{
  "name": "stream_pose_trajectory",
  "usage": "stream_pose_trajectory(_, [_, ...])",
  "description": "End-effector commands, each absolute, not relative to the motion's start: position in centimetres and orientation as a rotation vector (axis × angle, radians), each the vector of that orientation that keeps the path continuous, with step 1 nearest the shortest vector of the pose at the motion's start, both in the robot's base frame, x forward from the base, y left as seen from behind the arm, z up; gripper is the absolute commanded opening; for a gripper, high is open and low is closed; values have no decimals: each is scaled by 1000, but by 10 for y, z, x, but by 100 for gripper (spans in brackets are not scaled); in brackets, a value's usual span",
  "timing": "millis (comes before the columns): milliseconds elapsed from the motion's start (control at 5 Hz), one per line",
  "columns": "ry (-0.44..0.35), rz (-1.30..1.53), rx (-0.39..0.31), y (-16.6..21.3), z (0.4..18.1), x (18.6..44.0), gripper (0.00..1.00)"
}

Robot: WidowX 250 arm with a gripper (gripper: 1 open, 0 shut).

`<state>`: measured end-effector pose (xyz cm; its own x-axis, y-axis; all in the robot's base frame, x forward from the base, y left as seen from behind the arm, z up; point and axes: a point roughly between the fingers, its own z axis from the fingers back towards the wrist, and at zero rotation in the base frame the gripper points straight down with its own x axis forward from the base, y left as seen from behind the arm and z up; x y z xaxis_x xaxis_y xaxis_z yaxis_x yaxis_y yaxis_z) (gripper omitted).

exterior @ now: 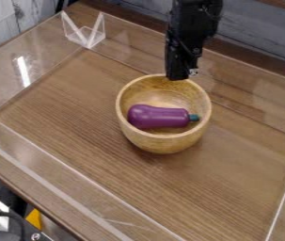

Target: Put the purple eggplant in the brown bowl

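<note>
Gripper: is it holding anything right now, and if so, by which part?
Nothing is held: the claw is up behind the bowl, and the eggplant lies inside it.
</note>
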<state>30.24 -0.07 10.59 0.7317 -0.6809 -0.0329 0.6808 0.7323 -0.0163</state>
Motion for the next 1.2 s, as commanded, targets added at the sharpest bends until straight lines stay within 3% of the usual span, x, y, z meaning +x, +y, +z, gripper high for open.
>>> stream_pose_trajectory(0, [-13,-691,17,0,116,300,100])
stream_pose_trajectory(600, [-36,-608,28,13,116,277,100])
stream_pose_trajectory(1000, [-57,-617,62,33,144,287,100])
